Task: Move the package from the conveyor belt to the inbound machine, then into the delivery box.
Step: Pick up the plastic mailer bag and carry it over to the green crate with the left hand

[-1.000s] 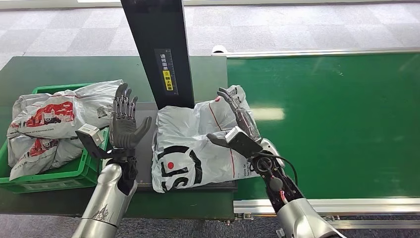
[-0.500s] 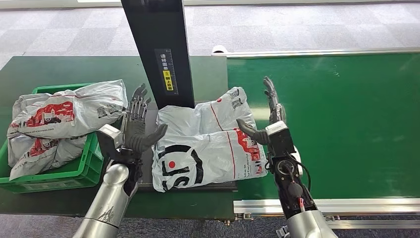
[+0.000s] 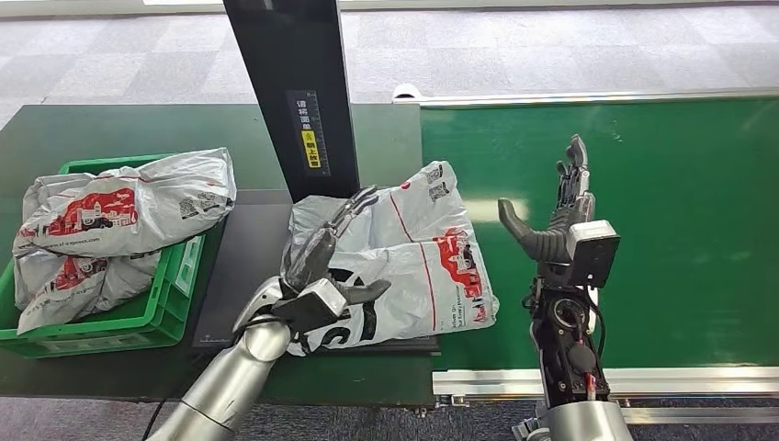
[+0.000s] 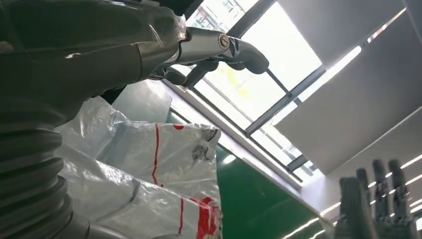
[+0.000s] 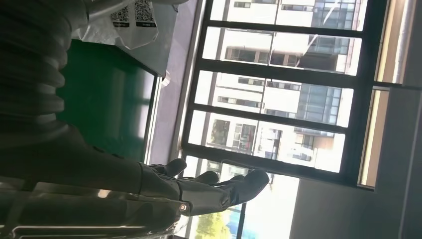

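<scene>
Left robot hand spread open above crumpled white plastic mailer package, holding nothing, right robot hand open and empty above green conveyor belt

The left hand covers the near corner of the package — its fingers are clear of the plastic. The scanner post is cut off at the top edge — print too small to read.

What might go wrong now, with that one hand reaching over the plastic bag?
1. The left hand is held open above the bag; slick, loose plastic could slip from a one-handed grasp.
2. The bag overhangs the machine's plate onto the belt, so it might drag or snag.
3. The crate already looks heaped with bags; another may slide off.
</scene>
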`<state>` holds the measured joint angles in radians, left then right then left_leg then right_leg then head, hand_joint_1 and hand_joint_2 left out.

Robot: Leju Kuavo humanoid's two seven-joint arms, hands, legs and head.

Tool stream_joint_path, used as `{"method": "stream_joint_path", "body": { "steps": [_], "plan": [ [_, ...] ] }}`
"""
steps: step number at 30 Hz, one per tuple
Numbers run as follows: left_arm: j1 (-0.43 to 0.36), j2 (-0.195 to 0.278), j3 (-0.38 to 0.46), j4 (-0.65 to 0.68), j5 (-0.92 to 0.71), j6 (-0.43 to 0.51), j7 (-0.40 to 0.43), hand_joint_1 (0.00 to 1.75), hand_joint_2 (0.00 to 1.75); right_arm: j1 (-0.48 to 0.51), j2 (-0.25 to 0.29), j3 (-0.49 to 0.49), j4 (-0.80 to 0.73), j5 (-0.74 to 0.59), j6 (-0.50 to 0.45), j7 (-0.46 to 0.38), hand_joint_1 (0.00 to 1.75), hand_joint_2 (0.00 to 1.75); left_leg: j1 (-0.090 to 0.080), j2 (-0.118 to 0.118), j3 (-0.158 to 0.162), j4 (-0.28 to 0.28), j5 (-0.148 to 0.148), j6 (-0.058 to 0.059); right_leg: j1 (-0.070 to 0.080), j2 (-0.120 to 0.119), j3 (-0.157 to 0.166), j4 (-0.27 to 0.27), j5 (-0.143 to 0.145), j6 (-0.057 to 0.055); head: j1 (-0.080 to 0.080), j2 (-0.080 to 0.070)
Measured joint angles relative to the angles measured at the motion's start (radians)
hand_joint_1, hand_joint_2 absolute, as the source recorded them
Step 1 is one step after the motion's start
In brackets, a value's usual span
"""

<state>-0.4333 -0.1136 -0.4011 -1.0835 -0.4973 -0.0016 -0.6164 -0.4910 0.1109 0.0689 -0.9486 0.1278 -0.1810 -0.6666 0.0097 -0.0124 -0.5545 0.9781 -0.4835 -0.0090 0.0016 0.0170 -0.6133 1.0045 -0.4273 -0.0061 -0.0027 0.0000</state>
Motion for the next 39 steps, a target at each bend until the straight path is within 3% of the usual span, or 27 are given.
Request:
{"method": "stream_joint_path", "body": {
  "steps": [5,12,13,16,17,25,31,39],
  "plan": [
    [-0.053,0.002,-0.082,0.065,-0.113,-0.077,0.177,0.00,1.75,0.002,0.000,-0.004,-0.008,-0.007,0.000,0.009,0.00,1.75,0.000,0.000,0.000,0.000,0.000,0.000,0.000,0.000,0.000,0.000,0.000,0.000,0.000,0.000],
    [-0.147,-0.007,-0.109,0.287,-0.142,-0.103,0.287,0.00,1.75,-0.005,-0.003,0.006,0.022,0.011,0.040,0.083,0.00,1.75,0.000,0.000,0.000,0.000,0.000,0.000,0.000,0.000,0.000,0.000,0.000,0.000,0.000,0.000],
    [-0.156,-0.009,-0.109,0.313,-0.144,-0.103,0.299,0.21,1.75,-0.008,-0.004,0.011,0.034,0.016,0.052,0.096,0.00,1.75,0.000,0.000,0.000,0.000,0.000,0.000,0.000,0.000,0.000,0.000,0.000,0.000,0.000,0.000],
    [-0.179,-0.014,-0.109,0.376,-0.146,-0.100,0.326,1.52,1.75,-0.018,-0.008,0.026,0.074,0.026,0.080,0.120,0.00,1.75,0.000,0.000,0.000,0.000,0.000,0.000,0.000,0.000,0.000,0.000,0.000,0.000,0.000,0.000],
    [-0.184,-0.014,-0.109,0.391,-0.145,-0.098,0.332,1.75,1.75,-0.023,-0.009,0.032,0.088,0.032,0.090,0.129,0.00,1.75,0.000,0.000,0.000,0.000,0.000,0.000,0.000,0.000,0.000,0.000,0.000,0.000,0.000,0.000],
    [-0.197,-0.014,-0.097,0.438,-0.143,-0.076,0.344,1.75,1.75,-0.060,-0.017,0.075,0.197,0.058,0.168,0.214,0.00,1.75,0.000,0.000,0.000,0.000,0.000,0.000,0.000,0.000,0.000,0.000,0.000,0.000,0.000,0.000],
    [-0.190,-0.012,-0.073,0.436,-0.133,-0.051,0.336,1.75,1.75,-0.081,-0.020,0.085,0.250,0.065,0.200,0.220,0.00,1.75,0.000,0.000,0.000,0.000,0.000,0.000,0.000,0.000,0.000,0.000,0.000,0.000,0.000,0.000],
    [-0.138,-0.005,-0.024,0.346,-0.098,0.061,0.216,1.75,1.75,-0.091,-0.027,0.096,0.269,0.071,0.207,0.194,0.00,1.75,0.000,0.000,0.000,0.000,0.000,0.000,0.000,0.000,0.000,0.000,0.000,0.000,0.000,0.000]
  ]
}}
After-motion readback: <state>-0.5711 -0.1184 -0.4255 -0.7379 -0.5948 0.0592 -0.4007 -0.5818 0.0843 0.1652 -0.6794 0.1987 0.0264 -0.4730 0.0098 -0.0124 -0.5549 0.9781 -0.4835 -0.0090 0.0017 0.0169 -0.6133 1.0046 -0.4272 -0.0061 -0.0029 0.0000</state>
